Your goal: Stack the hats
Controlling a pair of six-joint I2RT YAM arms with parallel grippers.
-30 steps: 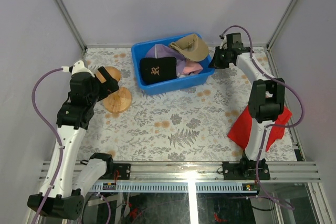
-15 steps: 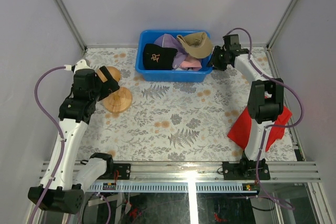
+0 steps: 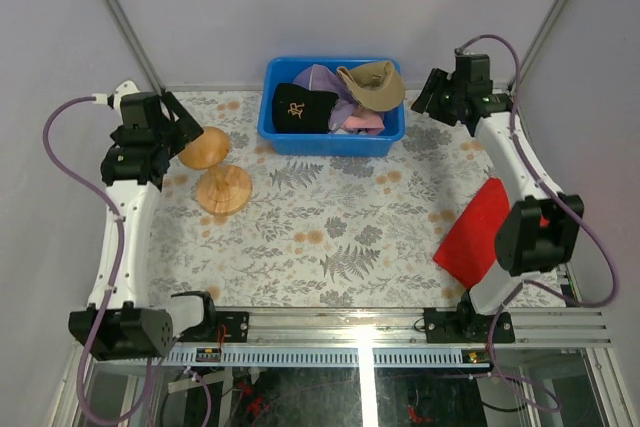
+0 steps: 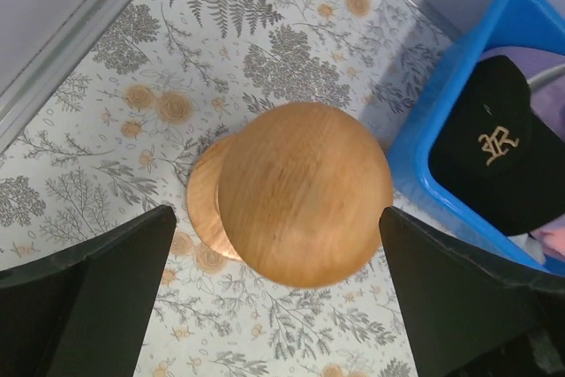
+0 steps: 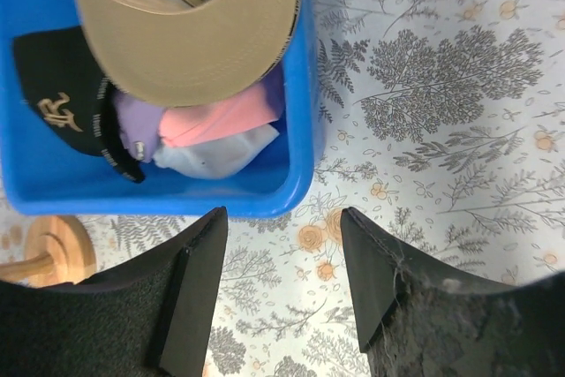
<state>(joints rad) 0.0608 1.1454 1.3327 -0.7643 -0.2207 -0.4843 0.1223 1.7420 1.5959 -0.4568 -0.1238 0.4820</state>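
Observation:
The hats lie piled in a blue bin [image 3: 330,143] at the back of the table. A tan hat [image 3: 372,85] lies upside down on top at the right, and a black hat with a gold logo [image 3: 303,107] fills the left end. A lavender hat [image 3: 320,78], a pink hat [image 3: 366,120] and a white hat [image 5: 221,152] are bunched between them. My right gripper [image 3: 428,104] hovers open just right of the bin, and only tablecloth shows between its fingers [image 5: 282,218]. My left gripper [image 3: 178,119] stands wide open above a wooden dome [image 4: 305,192].
A wooden hat stand with a domed top and a round base stands on the left of the flowered tablecloth. A flat red cloth [image 3: 480,232] lies at the right edge beside the right arm. Enclosure walls close in the back and sides.
The bin went from skewed to square against the back wall. My right gripper then opened and drew back right, away from the bin's end. My left arm swung back to the left.

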